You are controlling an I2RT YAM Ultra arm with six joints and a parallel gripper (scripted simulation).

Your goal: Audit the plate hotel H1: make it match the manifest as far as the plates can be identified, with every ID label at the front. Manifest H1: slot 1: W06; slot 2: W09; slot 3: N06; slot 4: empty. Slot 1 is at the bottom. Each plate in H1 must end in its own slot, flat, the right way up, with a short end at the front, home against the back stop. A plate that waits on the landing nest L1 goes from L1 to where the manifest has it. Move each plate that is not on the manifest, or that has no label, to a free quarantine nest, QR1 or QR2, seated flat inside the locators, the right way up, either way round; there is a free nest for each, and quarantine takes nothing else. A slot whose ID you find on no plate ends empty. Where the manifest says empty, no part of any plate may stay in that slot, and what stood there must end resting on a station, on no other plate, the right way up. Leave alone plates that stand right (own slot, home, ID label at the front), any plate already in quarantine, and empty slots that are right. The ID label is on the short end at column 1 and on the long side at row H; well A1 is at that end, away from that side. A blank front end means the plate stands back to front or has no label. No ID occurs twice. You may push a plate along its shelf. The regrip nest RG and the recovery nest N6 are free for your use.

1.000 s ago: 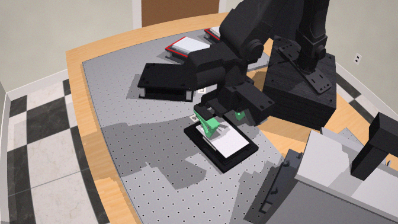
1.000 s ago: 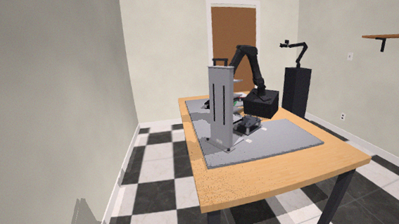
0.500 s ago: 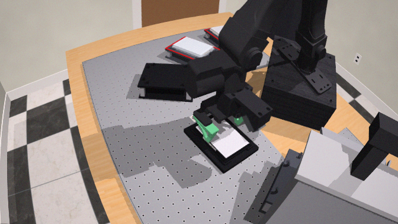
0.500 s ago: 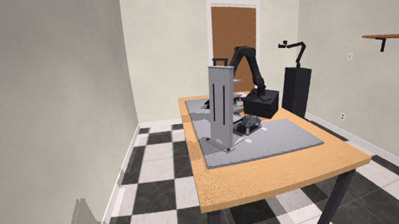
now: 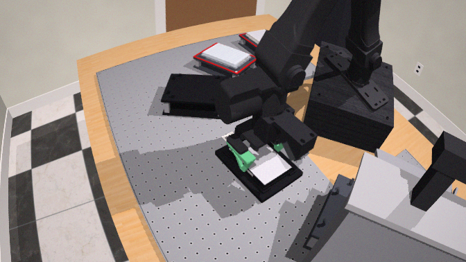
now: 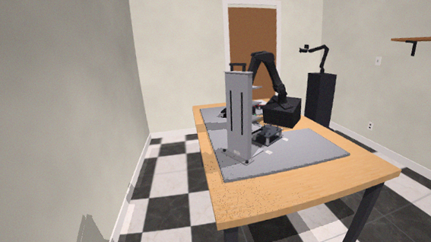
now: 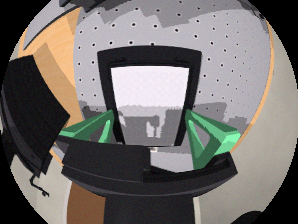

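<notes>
A white plate [image 5: 272, 168] [image 7: 149, 86] lies flat on a black nest [image 5: 268, 196] [image 7: 105, 70] in the middle of the grey mat. My gripper [image 5: 261, 152] [image 7: 149, 113] is open. Its green fingers stand on either side of the plate's near short end, low over the nest, and do not squeeze it. No label can be read on this plate. The plate hotel H1 [image 5: 381, 187] [image 6: 240, 115] stands at the lower right in the top view; its shelves are hidden. In the exterior view the gripper is hidden behind the hotel.
Two red-rimmed quarantine nests stand at the back; the nearer one [image 5: 215, 65] holds a white plate [image 5: 225, 55], and the farther one [image 5: 247, 39] is partly hidden by the arm. An empty black nest [image 5: 188, 91] lies left of the arm. The arm's black base block [image 5: 350, 111] stands to the right.
</notes>
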